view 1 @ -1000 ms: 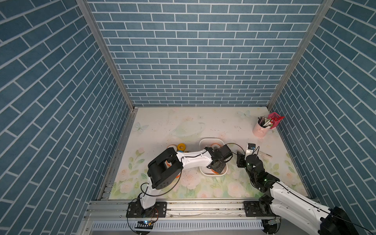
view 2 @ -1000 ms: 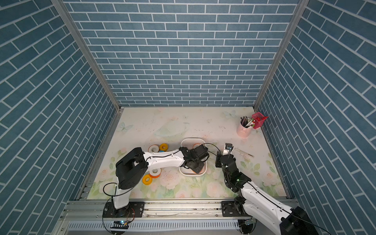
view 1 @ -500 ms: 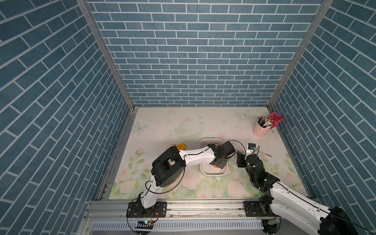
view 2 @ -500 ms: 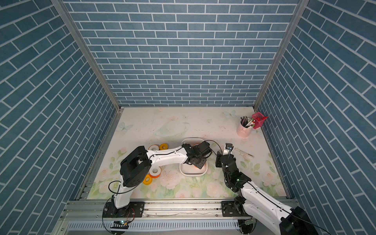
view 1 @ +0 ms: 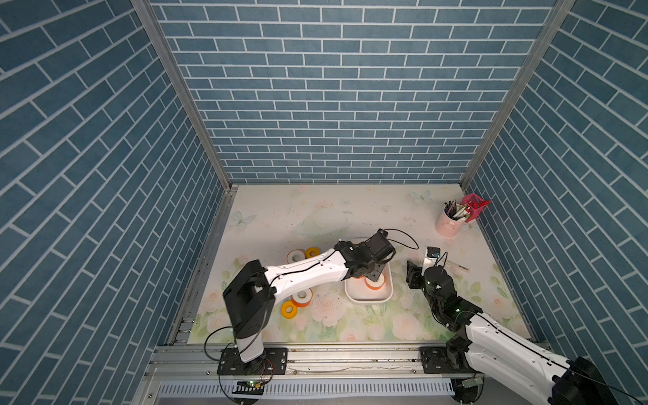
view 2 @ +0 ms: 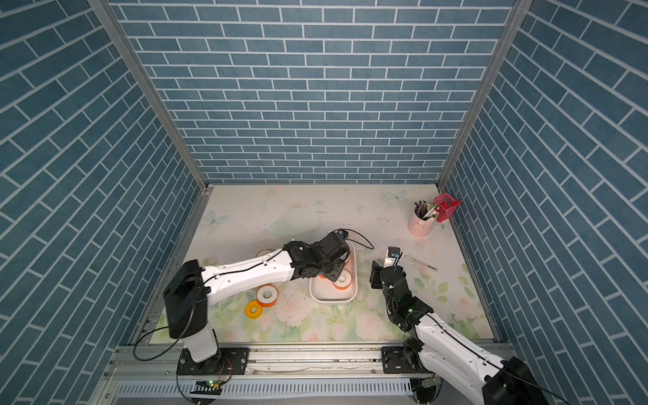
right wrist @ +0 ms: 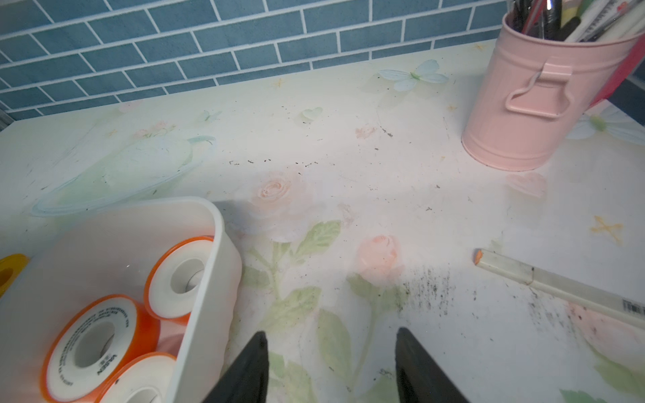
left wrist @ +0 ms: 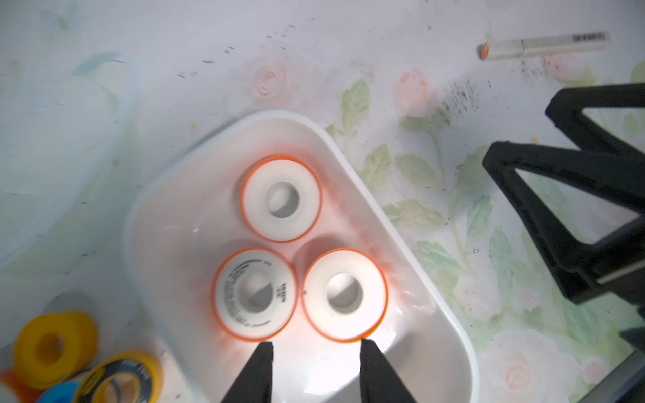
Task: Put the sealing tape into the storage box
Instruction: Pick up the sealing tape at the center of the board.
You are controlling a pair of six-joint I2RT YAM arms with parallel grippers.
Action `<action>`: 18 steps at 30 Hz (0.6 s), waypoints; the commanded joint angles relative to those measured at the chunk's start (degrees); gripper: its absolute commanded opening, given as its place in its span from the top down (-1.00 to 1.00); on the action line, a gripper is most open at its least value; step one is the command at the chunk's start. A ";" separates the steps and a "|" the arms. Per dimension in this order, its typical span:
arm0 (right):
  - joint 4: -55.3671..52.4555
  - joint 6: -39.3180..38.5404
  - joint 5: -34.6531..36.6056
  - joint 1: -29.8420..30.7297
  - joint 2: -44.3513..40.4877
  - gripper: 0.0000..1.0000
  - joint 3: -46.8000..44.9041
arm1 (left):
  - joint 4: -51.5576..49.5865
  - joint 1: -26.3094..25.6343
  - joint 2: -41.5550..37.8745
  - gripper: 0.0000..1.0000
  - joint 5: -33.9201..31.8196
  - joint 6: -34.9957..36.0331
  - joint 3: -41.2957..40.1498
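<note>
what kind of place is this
Probably a staged robot test cell, not a real room: brick-print panels box in a floral tabletop, robot arms are bolted to a metal rail, and the props are a pen cup and tape rolls.

Bright light; left wrist view blurred, storage box [left wrist: 419, 335] glaring.

Blue brick-pattern walls [view 1: 333, 87] on three sides, metal corner posts [view 1: 186, 98], pale floral tabletop [view 1: 315, 210], bright even light.
</note>
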 commanded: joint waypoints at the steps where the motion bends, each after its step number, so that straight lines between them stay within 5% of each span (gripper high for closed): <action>1: 0.10 -2.47 -7.75 0.00 0.74 -0.23 4.02 | -1.27 5.19 -9.20 -0.09 -3.10 -1.23 -6.40; 7: -3.24 -4.72 -25.08 2.24 17.18 -0.31 18.94 | -0.88 20.05 -27.49 -0.44 -1.78 -2.02 -19.30; 15: -15.32 -11.78 -22.72 15.44 47.37 -0.49 49.01 | -1.10 37.99 -41.40 -0.84 -5.30 -2.46 -28.63; 18: -18.30 -13.19 -22.63 18.32 56.89 -0.66 59.98 | -0.54 40.71 -44.09 -0.91 -7.74 -2.97 -29.38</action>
